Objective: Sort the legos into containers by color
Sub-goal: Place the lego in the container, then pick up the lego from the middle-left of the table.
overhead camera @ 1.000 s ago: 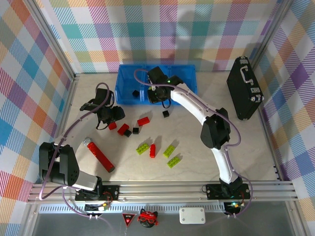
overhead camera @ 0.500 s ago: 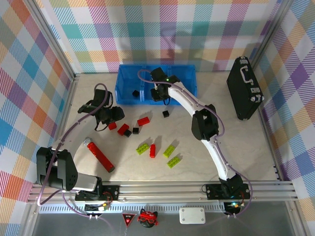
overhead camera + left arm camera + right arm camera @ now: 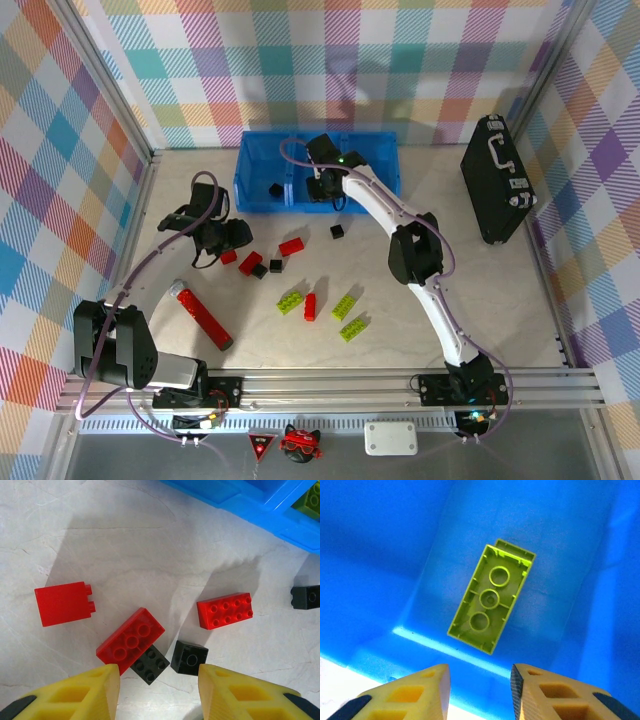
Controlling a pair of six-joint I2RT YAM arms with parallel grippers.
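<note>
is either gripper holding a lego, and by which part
Nothing is held. The right gripper hangs open over a lime lego lying in the blue container; the left gripper is open above loose legos on the table.

You're looking at three joined blue bins [image 3: 256, 170] sitting at the far edge of the table [image 3: 500, 290], a lime brick [image 3: 491, 598] lying hollow side up in the middle bin, a black brick [image 3: 274, 189] resting in the left bin, red bricks [image 3: 292, 247], black bricks [image 3: 338, 231] and lime bricks [image 3: 349, 307] lying scattered mid-table.
</note>
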